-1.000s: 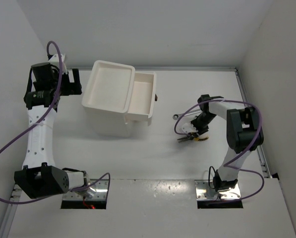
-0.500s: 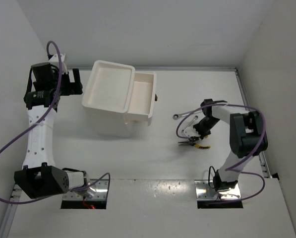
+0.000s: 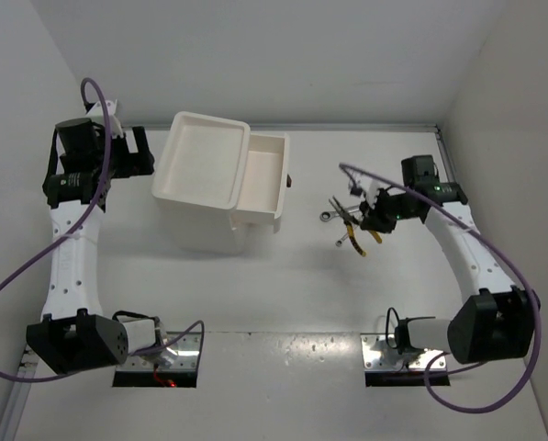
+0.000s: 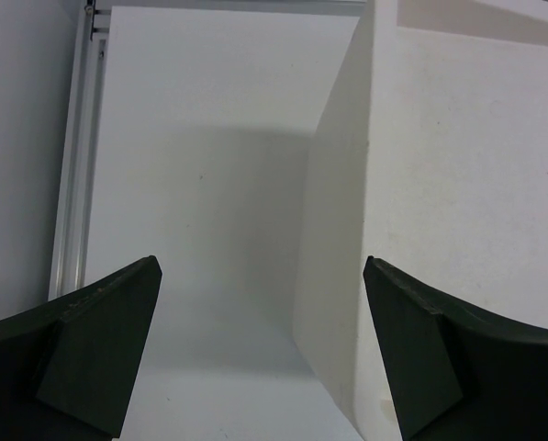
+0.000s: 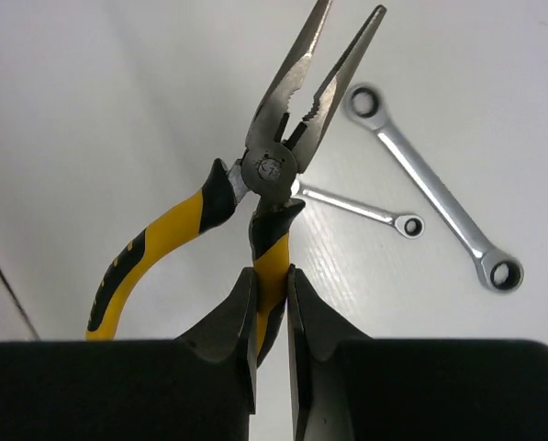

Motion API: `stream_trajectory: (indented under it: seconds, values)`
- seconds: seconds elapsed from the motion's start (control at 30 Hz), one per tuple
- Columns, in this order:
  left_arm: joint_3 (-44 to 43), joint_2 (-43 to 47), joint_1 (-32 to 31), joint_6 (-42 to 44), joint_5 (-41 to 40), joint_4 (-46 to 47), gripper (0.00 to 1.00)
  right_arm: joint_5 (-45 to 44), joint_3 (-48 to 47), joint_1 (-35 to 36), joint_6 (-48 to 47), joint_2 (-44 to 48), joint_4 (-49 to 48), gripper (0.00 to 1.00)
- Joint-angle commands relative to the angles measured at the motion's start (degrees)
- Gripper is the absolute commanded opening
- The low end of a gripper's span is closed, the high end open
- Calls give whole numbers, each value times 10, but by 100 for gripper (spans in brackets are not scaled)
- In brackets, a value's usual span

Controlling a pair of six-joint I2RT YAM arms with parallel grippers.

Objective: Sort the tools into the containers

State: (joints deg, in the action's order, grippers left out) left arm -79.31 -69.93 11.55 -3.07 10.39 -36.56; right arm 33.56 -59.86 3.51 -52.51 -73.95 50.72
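White tabletop [image 3: 283, 280]: left gripper [image 3: 143, 152] hangs wide open beside the white box unit [image 3: 200, 228], its drawer [image 3: 255, 213] pulled out, while the right gripper [image 5: 272, 292] pinches the pliers [image 5: 275, 170] by one yellow handle above two wrenches [image 5: 434, 188]. Next, likely: carry them left into that drawer

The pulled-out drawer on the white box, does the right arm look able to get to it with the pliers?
Probably yes. The drawer stands open toward the right gripper, which grips the pliers by one yellow handle; between them only wrenches lie flat on the table. Its full stretch is unsure.
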Motion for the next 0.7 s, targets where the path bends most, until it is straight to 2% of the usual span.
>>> stream_trajectory:
  seconds: [0.0, 0.03, 0.17, 0.23, 0.3, 0.37, 0.5, 0.67]
  values:
    - [6, 16, -10, -16, 10, 27, 99, 36, -90, -1, 371, -4, -69, 0]
    - [6, 16, -10, -16, 10, 27, 99, 21, -123, 7, 477, -4, -92, 0]
    - [11, 16, -17, -27, 10, 32, 99, 13, -225, 21, 655, -55, -110, 0]
    - [11, 16, -17, -27, 10, 32, 99, -32, -289, 39, 713, -78, -110, 0]
    - [11, 21, -17, -27, 10, 32, 99, -32, -342, 39, 772, -119, -88, 0]
    - [11, 21, -17, -27, 10, 32, 99, -34, -348, 53, 823, -119, -128, 0]
    - [16, 21, -17, -27, 4, 32, 99, -133, -415, 113, 855, -152, -128, 0]
    - [16, 16, -22, -39, 4, 32, 99, -157, -472, 178, 856, -210, -120, 0]
